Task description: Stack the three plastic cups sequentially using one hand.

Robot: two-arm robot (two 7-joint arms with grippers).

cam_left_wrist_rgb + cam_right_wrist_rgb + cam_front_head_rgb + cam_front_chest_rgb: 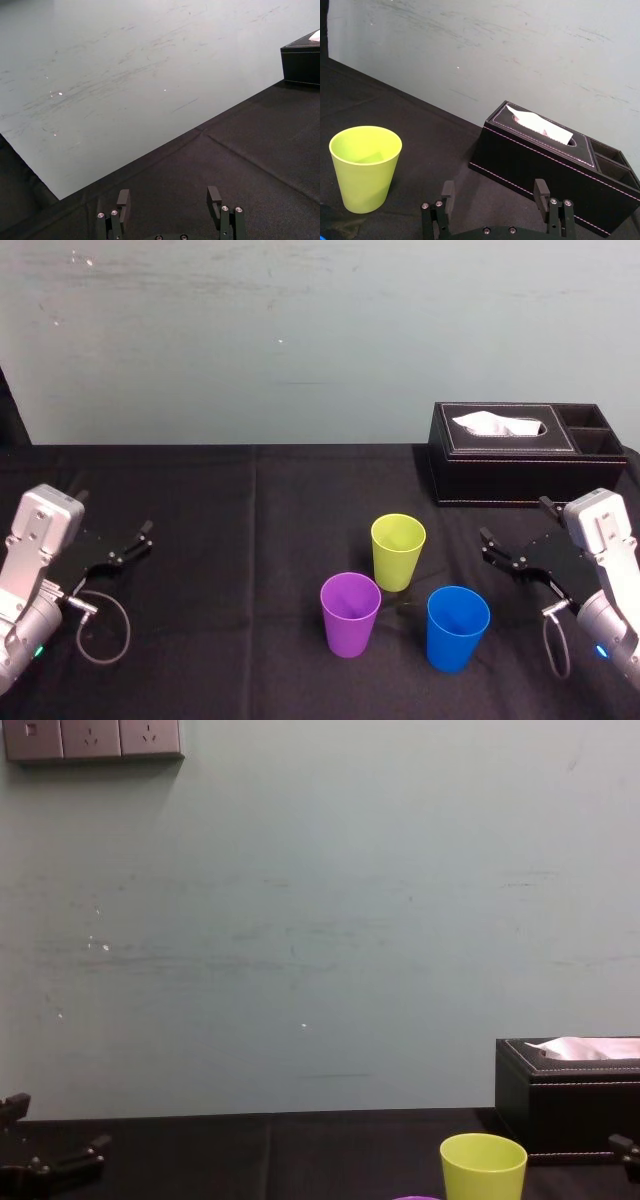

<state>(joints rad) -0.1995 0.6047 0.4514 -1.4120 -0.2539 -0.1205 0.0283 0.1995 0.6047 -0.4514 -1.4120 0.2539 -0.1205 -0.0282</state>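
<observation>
Head view: purple cup (350, 613), blue cup (458, 627), yellow-green cup (398, 551) unstacked — wrist views show left end effector (169, 192), right end effector (494, 184) released.

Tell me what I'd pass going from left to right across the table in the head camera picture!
left gripper, fingers open → purple cup → yellow-green cup → blue cup → right gripper, fingers open

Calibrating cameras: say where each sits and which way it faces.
Head: above, looking down on green cup, purple cup, blue cup; left end effector, right end effector.
Left wrist: faces wall; own fingers.
Right wrist: faces green cup, tissue box; own fingers.
Chest: low, faces wall; fingertips at corners.
Shared: green cup, head and chest.
</observation>
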